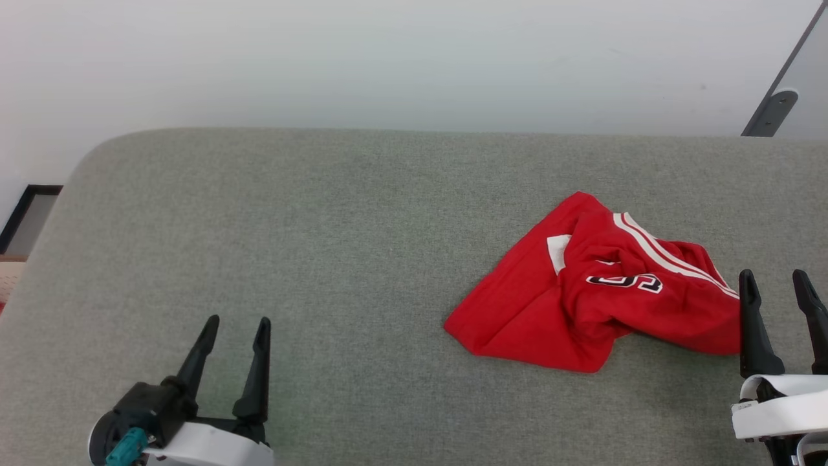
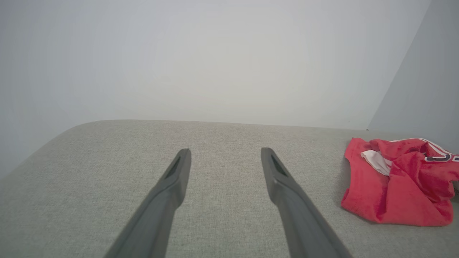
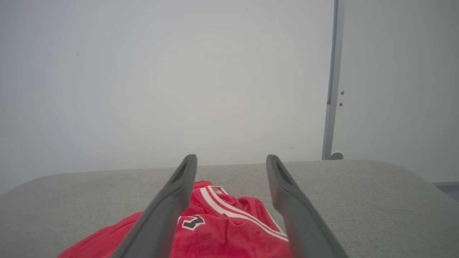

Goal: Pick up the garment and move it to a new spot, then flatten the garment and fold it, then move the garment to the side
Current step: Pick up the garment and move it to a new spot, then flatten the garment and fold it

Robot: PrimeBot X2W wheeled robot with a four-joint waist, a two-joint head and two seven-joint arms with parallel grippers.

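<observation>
- Left gripper [image 1: 239, 320]: fingers spread, empty, over the grey padded surface [image 1: 336, 220] at lower left, well apart from the garment.
- Garment [image 1: 582, 304]: crumpled red heap right of centre, with lettering and white stripes showing.
- Right gripper [image 1: 773, 275]: spread, empty, just beside the heap's right edge; can't tell if touching.
- Step: first pick-up, not yet made. Next, probably: left moves in and closes on the garment's left edge, right stays open and still.
- Grey post [image 1: 773, 107] at the far right is behind the surface, off the path.

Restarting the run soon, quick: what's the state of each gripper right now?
Left gripper: open, holding nothing, well apart from the garment.
Right gripper: open, holding nothing, at the garment's right end.
</observation>
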